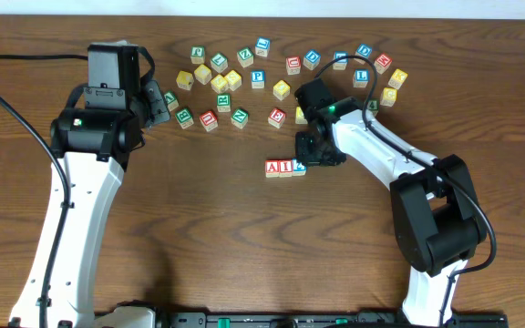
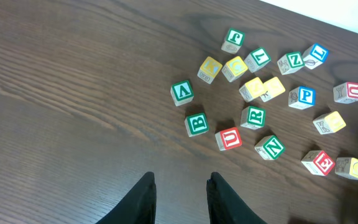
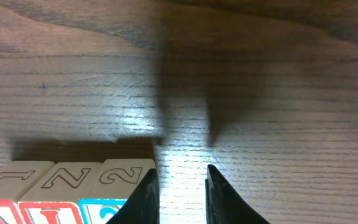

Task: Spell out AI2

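Lying in a touching row on the bench (image 1: 199,219): A cube (image 1: 272,168), I cube (image 1: 285,168), 2 cube (image 1: 298,167).
The right pincer (image 3: 182,186) is seen just beside the 2 cube, nearly closed on nothing; the left pincer (image 2: 180,196) is held slightly parted, empty, over bare wood.

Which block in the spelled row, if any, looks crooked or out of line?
The 2 cube sits slightly turned and a bit farther back than the A cube and I cube, so the row ends a little askew.

Left gripper (image 2: 180,199) slightly parted, right gripper (image 3: 182,193) nearly closed, empty.
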Controlling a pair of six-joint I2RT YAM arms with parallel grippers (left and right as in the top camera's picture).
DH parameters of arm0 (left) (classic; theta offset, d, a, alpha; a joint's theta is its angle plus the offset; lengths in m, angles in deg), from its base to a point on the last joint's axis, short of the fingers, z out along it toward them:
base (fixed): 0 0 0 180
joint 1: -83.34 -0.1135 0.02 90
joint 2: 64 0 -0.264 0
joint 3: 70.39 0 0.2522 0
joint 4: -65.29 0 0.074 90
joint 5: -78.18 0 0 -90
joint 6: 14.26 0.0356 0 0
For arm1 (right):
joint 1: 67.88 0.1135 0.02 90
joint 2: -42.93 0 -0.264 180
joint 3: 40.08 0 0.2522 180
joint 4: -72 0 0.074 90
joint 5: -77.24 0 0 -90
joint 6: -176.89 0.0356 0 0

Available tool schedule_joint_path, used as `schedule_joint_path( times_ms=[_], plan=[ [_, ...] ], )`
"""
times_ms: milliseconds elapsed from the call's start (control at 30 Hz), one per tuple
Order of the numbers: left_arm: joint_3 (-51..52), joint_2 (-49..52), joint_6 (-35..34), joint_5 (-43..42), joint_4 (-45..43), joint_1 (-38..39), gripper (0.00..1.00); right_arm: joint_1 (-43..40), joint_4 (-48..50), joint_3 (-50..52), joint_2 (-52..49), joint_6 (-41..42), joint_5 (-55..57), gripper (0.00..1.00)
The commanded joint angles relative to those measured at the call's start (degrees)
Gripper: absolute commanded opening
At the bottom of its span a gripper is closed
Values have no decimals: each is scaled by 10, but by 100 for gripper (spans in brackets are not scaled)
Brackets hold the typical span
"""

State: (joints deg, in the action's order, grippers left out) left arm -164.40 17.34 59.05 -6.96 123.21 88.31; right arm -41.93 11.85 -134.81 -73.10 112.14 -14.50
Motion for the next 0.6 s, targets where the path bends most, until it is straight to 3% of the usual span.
schedule_joint_path(
  times_ms=[0,233,267,333,500,567],
  plan=[
    [-4,9,-3,7,3,-2,27,8,2,1,-9,8,-1,20],
    [-5,19,-11,8,5,-2,28,-13,-17,-34,6,-16,-1,21],
    [-4,19,-11,8,5,-2,40,-18,-24,-44,15,-23,-1,21],
    [-4,19,-11,8,7,-2,99,-30,-45,-69,37,-36,-1,21],
    [-4,20,-11,8,25,-2,98,-61,-86,-127,106,-72,-1,29],
    [-4,20,-11,8,25,-2,98,-73,-103,-149,139,-80,1,41]
  ],
)
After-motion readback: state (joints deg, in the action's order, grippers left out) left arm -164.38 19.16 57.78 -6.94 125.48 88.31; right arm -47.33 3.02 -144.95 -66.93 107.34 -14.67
